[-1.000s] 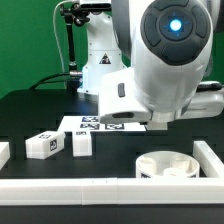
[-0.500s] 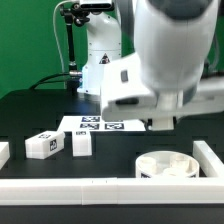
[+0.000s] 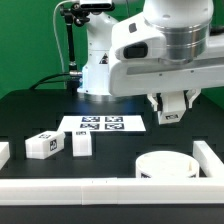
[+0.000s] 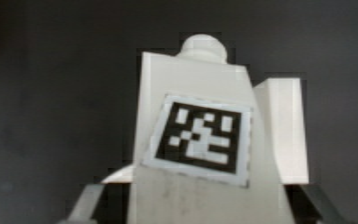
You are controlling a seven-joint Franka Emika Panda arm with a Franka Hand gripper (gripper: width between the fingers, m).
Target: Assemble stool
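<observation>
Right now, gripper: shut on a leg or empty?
Shut on a leg. The wrist view shows the tagged white leg clamped between the two fingers of the gripper.

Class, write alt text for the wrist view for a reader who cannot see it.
A blocky white plastic stool leg bearing a black-and-white square tag fills the frame, gripped on both sides by the tool. A rounded peg caps its far end; the background is dark.

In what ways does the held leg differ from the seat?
The leg is blocky and hangs above the table, clamped in the tool. The seat is round and rests on the table, untouched. The leg shows a black-and-white tag, while the seat's tags are only partly in view. Both are white.
</observation>
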